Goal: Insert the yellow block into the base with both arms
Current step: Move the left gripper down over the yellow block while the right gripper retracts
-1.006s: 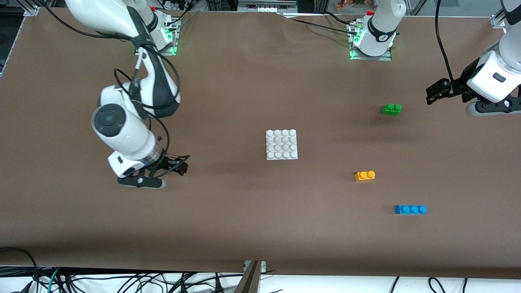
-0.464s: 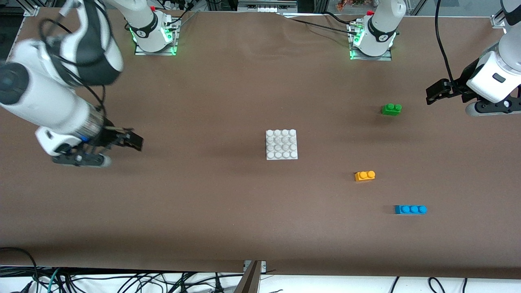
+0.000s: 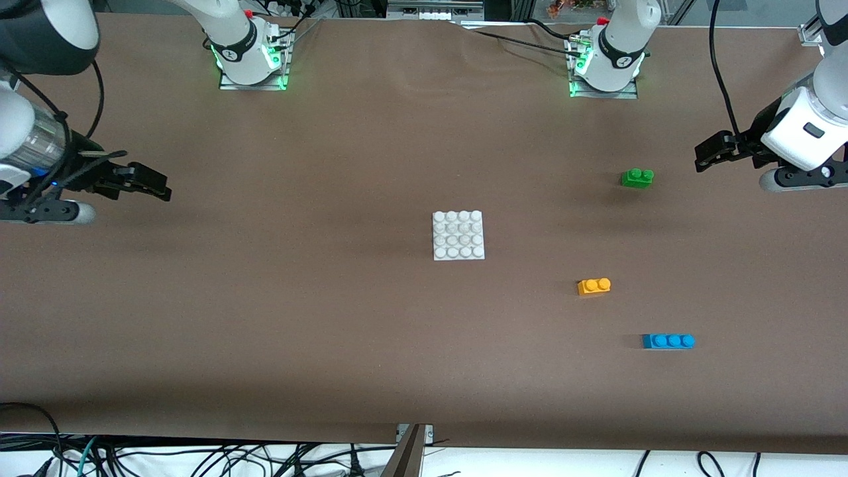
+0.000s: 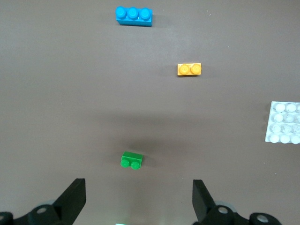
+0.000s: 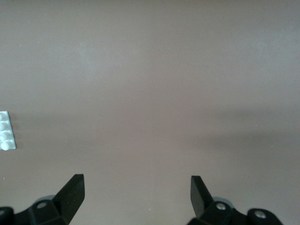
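The yellow block lies on the brown table, nearer the front camera than the base and toward the left arm's end. It also shows in the left wrist view, as does the base. My left gripper is open and empty, up over the table's left-arm end, beside the green brick; in its wrist view the jaws stand wide apart. My right gripper is open and empty, up over the right arm's end, well away from the base. Its wrist view shows only the base's edge.
A green two-stud brick lies farther from the front camera than the yellow block; it also shows in the left wrist view. A blue three-stud brick lies nearer the front camera, also in the left wrist view.
My right arm has swung from beside the base out toward its own end of the table, gripper still open. The left arm and the bricks have not moved.
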`<state>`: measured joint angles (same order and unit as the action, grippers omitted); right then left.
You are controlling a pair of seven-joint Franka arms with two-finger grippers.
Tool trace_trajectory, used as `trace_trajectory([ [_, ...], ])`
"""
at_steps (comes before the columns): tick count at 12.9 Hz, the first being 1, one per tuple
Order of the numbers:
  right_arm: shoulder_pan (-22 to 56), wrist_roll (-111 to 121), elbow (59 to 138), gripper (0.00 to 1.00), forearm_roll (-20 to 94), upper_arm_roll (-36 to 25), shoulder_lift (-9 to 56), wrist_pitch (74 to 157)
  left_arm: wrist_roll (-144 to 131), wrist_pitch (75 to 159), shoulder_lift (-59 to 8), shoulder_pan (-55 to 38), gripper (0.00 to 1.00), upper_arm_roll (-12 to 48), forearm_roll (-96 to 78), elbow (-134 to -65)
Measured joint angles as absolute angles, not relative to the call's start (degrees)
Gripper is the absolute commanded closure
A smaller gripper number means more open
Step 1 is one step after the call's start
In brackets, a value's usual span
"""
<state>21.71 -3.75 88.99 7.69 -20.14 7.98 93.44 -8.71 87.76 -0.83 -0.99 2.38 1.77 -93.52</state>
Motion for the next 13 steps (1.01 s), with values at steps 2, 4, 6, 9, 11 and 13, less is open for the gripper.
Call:
trace_trajectory([
  [2,16.8,-3.5,90.2,0.0,6.6,-15.4,6.8,93.4,-8.7,87.8,-1.0,-1.0,0.0,2.4,1.8,-93.5],
  [4,13.4,-3.5,91.7,0.0,5.4,-11.6,5.4,93.4,-8.7,87.9,-1.5,-0.9,0.0,2.4,1.8,-93.5],
  [6,10.7,-3.5,93.5,0.0,5.0,-8.3,4.0,93.6,-8.7,88.7,-1.9,-0.3,0.0,2.2,1.8,-93.5],
  [9,9.7,-3.5,94.1,0.0,4.9,-7.1,3.4,93.8,-8.7,89.8,-3.9,0.4,0.0,2.2,1.7,-93.7],
  [11,9.6,-3.3,94.2,0.0,4.9,-7.0,3.4,94.0,-8.7,93.1,-6.6,0.0,0.0,2.6,1.4,-94.3],
  [13,9.6,-3.3,94.4,0.0,4.8,-6.8,3.5,94.4,-8.7,98.1,-10.6,-0.5,0.0,3.4,1.4,-94.7],
])
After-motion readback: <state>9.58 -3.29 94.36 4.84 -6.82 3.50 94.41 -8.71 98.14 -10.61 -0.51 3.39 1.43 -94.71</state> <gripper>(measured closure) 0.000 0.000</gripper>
